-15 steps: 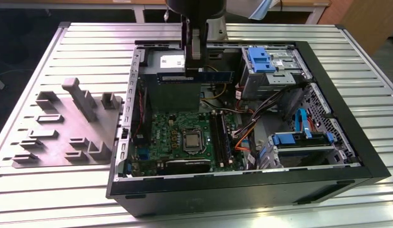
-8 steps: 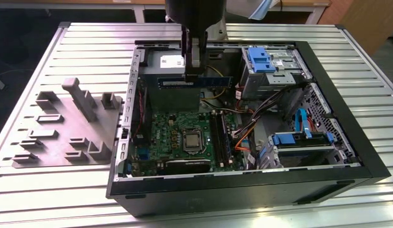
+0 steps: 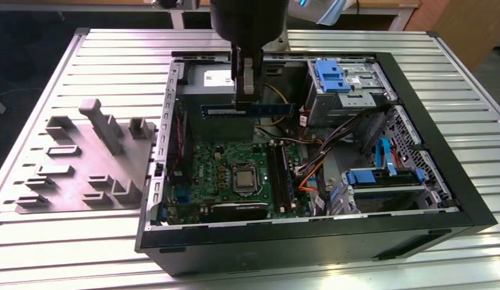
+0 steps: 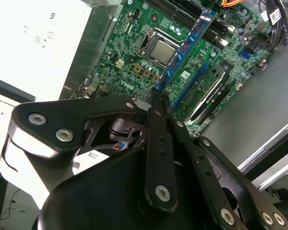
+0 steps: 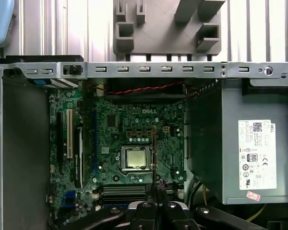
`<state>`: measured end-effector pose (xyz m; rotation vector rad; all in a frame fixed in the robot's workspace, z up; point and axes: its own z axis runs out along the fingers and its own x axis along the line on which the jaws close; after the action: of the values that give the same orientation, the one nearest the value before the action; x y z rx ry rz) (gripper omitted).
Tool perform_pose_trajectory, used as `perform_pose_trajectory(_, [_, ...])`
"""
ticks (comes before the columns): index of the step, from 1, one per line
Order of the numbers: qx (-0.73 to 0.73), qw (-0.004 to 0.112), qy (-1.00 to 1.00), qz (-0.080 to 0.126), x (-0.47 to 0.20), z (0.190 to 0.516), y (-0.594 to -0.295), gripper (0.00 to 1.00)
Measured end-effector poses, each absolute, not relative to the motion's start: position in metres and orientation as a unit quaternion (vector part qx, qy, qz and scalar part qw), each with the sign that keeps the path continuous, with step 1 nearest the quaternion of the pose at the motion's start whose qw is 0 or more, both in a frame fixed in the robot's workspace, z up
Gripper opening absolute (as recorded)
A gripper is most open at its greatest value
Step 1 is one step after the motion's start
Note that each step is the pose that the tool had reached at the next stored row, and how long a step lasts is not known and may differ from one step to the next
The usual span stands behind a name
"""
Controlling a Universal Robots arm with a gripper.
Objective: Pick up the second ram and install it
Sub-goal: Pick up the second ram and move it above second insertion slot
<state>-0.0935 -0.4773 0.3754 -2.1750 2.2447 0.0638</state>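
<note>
My gripper [image 3: 245,104] hangs above the open computer case [image 3: 314,235], shut on the second ram [image 3: 248,110], a long dark blue-green strip held level over the back of the motherboard [image 3: 225,169]. In the second wrist view the ram [image 4: 185,48] runs out from the gripper [image 4: 158,96] over the processor [image 4: 161,48] and the black slots [image 4: 216,33]. A green strip [image 4: 206,91] sits in one of those slots. In the first wrist view the ram [image 5: 154,148] shows edge-on beyond the gripper [image 5: 156,184], beside the processor [image 5: 136,158].
A grey fixture plate [image 3: 80,163] with raised holders lies at the exterior view's left of the case. Inside the case are a power supply [image 5: 240,153], blue drive brackets [image 3: 331,75], and loose orange and black cables [image 3: 310,175]. The case stands on a ribbed metal table [image 3: 64,254].
</note>
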Motion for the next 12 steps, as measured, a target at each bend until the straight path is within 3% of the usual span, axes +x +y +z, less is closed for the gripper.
perform_pose_trajectory(12, [-0.696,0.006,0.718,0.022,-0.092,0.359,-0.483,0.11])
